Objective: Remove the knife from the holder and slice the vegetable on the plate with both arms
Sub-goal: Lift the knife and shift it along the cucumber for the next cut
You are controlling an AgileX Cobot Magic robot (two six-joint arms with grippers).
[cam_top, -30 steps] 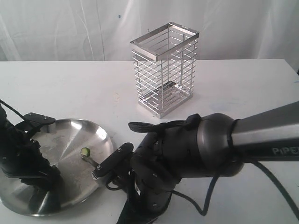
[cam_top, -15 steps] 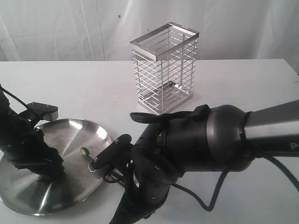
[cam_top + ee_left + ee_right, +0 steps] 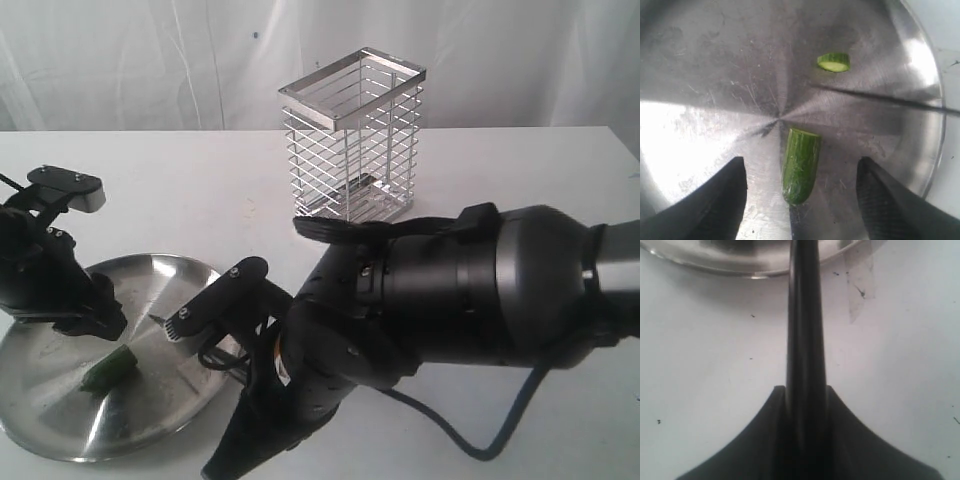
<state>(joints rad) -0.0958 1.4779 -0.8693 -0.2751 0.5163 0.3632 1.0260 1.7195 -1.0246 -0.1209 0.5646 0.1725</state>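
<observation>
One slice (image 3: 833,62) off the vegetable (image 3: 800,165), left gripper (image 3: 800,200) spread, right gripper (image 3: 806,405) seemingly pinching the knife (image 3: 805,315)

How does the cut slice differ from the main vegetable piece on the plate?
The slice is a thin disc; the vegetable piece is a longer stub. The slice shows mostly pale flesh, the piece mostly dark green skin. The piece lies between the open left claw's fingers; the slice lies beyond the knife blade. Both rest on the plate.

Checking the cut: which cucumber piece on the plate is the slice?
The thin round slice beyond the knife blade; the long stub lies between the open left gripper's fingers.
</observation>
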